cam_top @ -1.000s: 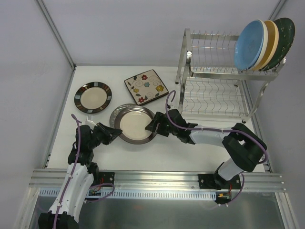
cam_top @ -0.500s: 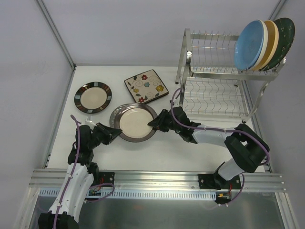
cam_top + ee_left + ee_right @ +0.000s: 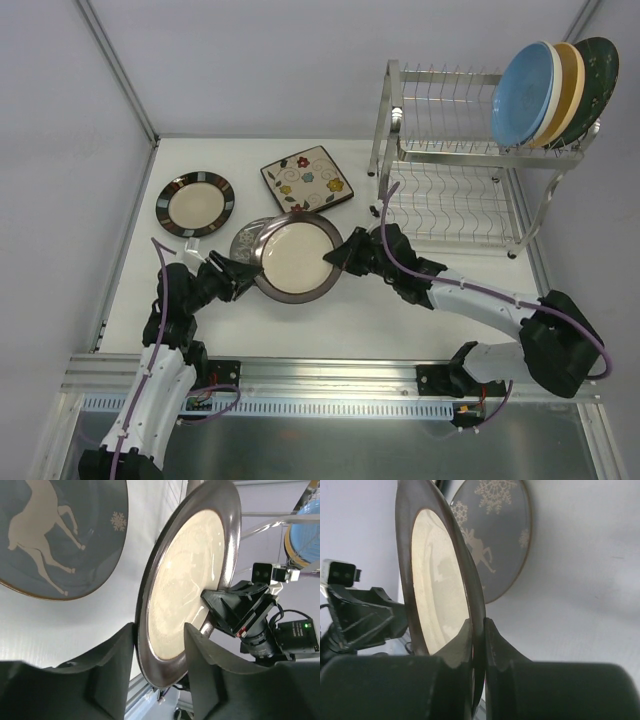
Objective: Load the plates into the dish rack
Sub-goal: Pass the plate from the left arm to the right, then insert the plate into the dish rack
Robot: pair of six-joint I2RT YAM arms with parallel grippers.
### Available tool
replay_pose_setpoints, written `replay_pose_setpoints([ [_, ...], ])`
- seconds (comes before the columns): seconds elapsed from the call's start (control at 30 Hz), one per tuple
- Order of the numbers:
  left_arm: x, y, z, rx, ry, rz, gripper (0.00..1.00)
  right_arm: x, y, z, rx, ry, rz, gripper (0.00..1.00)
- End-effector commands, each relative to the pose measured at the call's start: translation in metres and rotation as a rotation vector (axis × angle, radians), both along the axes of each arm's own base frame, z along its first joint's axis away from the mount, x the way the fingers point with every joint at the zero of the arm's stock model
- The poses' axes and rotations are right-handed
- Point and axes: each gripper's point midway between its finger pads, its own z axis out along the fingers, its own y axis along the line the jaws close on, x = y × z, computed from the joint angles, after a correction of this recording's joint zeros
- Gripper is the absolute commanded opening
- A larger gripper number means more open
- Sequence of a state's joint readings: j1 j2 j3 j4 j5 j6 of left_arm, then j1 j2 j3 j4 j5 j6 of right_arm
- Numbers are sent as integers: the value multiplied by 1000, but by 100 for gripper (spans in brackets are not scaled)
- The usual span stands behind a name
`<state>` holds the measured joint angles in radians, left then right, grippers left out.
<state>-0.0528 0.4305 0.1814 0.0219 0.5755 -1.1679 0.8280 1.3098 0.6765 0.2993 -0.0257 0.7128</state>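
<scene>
The brown-rimmed plate [image 3: 296, 258], pinched between the right gripper's [image 3: 338, 258] matt black plastic fingers [image 3: 452, 652], looks like glossy glazed ceramic, the deer-patterned plate [image 3: 55, 540] beyond it duller satin grey-blue, the dish rack [image 3: 450, 205] farther off shiny polished metal wire.

The top camera looks down from behind onto the whole table [image 3: 330, 320], while both wrist cameras, close at opposite edges of the brown-rimmed plate [image 3: 185, 595], face each other
</scene>
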Motion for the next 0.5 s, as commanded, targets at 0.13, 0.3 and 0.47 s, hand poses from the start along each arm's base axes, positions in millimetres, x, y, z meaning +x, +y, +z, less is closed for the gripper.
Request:
replay_pose_setpoints([
  [0.13,8,-3,34,1,-153,-22,74,1,-48,43,-202,-169,-54,1],
  [0.3,13,-2,33,34,-150,-32,93,-9,-79,73,-275,-245,-72,1],
  [0.47,20,-2,32,74,-138,-49,99,-20,-105,117,-341,-348,-53,1],
])
